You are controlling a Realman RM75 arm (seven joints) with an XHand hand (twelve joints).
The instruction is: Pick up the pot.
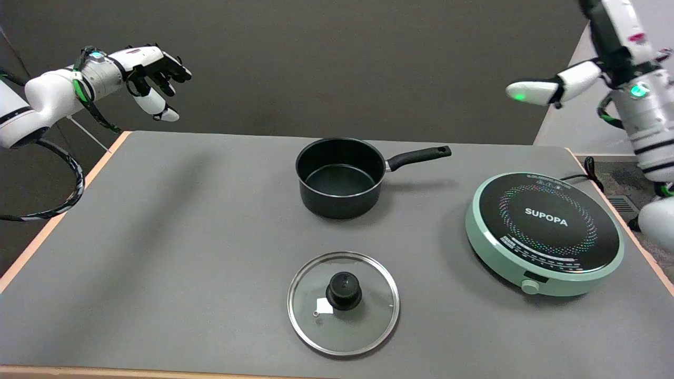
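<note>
Pot (pixel 339 179), a black round metal saucepan with a long black handle (pixel 418 157), stands empty on the grey surface (pixel 184 237), well below and left of the right hand (pixel 584 68). In the head view, one white finger (pixel 532 90) juts left; whether the fingers are apart or together I cannot tell. Risk: gripping the handle's far end would tilt the pot, or knock the green round cooktop (pixel 545 234) beneath the hand.

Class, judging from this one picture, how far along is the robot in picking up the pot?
Nothing looks done yet: the pot stands on the table, its lid lying apart in front. In hand: the right arm is raised at the upper right, well clear of the pot's handle. Left: reach, grip, lift.
</note>
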